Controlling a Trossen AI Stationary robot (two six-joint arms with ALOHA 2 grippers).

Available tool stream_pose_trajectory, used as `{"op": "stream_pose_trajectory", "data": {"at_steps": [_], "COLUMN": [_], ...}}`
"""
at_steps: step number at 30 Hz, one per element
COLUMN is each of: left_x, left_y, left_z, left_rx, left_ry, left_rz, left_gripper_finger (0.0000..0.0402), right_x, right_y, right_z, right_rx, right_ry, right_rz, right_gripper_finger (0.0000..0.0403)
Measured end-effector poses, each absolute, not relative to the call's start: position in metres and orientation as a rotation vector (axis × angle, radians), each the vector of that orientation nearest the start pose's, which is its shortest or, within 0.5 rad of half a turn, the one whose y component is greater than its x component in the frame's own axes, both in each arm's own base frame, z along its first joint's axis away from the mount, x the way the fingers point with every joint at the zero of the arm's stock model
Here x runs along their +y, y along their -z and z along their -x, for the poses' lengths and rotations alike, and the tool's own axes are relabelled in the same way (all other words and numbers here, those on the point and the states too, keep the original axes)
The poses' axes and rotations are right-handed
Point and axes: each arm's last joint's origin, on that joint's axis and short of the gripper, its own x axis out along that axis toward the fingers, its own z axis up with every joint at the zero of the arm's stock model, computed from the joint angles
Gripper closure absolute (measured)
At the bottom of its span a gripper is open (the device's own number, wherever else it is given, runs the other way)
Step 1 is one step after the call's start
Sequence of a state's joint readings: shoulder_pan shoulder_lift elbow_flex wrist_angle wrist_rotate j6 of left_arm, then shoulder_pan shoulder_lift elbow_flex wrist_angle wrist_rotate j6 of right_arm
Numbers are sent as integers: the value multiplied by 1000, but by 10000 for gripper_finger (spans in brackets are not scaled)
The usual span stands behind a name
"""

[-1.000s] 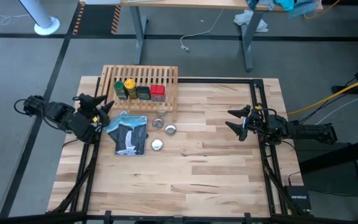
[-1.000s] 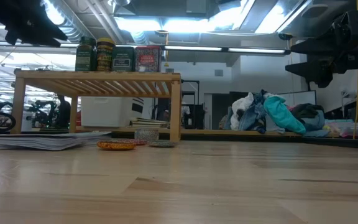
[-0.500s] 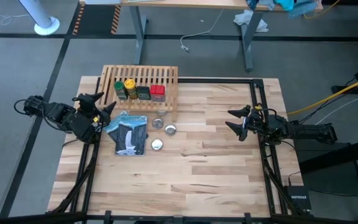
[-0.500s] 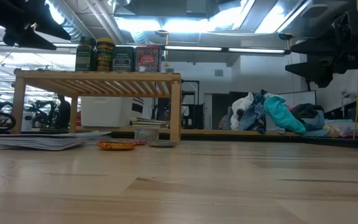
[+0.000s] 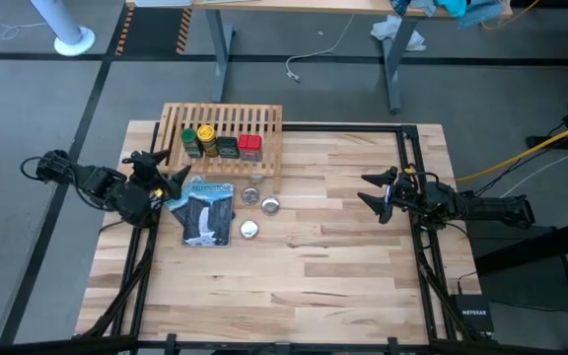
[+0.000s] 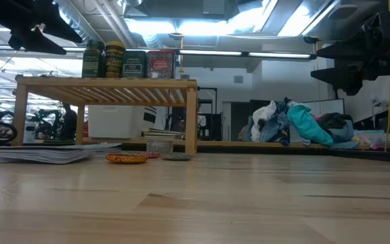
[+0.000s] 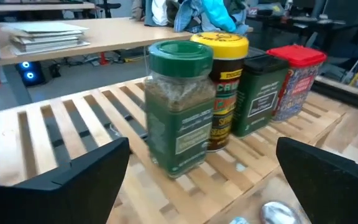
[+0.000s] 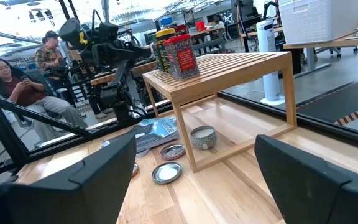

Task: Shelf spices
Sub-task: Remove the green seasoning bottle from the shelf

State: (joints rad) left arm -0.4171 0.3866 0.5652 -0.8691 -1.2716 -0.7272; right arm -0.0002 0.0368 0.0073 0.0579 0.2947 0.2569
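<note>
On the shelf point(image 5: 223, 126) — four spices point(image 5: 222, 144) in a row.

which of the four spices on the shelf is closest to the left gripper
The green-capped jar, at the left end of the row on the shelf. The open left gripper is beside it; the yellow-capped jar and both tins stand farther along.

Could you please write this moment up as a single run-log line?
spices: all four in a row on shelf | left gripper: open, empty, beside shelf's left end | right gripper: open, empty, waiting at right
</note>
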Motion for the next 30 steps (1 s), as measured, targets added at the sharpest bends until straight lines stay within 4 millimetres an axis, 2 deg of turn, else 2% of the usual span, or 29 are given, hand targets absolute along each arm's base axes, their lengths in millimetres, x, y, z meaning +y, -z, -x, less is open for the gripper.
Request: {"op": "stream_pose_trajectory", "data": {"at_steps": [3, 10, 30], "left_x": [-3, 0, 4], "left_y": [-247, -223, -224], "left_z": [-76, -79, -79], "left_rx": [143, 52, 58], "left_ry": [-980, -1106, -1136], "left_rz": [94, 165, 170], "left_gripper_finger": [2, 2, 2], "right_x": [-8, -8, -8], "right_y": [-169, -169, -169], "right_z": [-98, -98, -98], "right_rx": [-66, -66, -66], "right_ry": [290, 290, 290], "right_rz": [-259, -259, -259], "right_gripper_finger": [68, 68, 68]}}
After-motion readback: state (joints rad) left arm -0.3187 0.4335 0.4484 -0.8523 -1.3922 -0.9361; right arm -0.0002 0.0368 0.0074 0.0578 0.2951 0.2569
